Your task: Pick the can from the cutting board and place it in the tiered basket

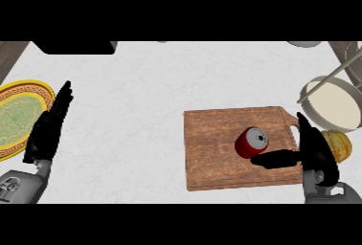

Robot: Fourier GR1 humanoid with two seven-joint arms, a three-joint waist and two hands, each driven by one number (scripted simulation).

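Observation:
A red can (pixel 249 142) with a silver top stands upright on the brown wooden cutting board (pixel 212 153), right of the board's middle. My right hand (pixel 313 150) stands at the board's right edge, fingers straight and pointing away, thumb (pixel 276 158) stretched left just below the can; it is open and not curled round the can. The tiered basket (pixel 331 103) with its cream round tray and grey posts sits at the far right. My left hand (pixel 48 129) rests open at the left, fingers up.
A yellow and green patterned plate (pixel 16 115) lies at the left edge beside my left hand. An orange-yellow round object (pixel 339 144) sits just right of my right hand. A black object (pixel 74 47) is at the back left.

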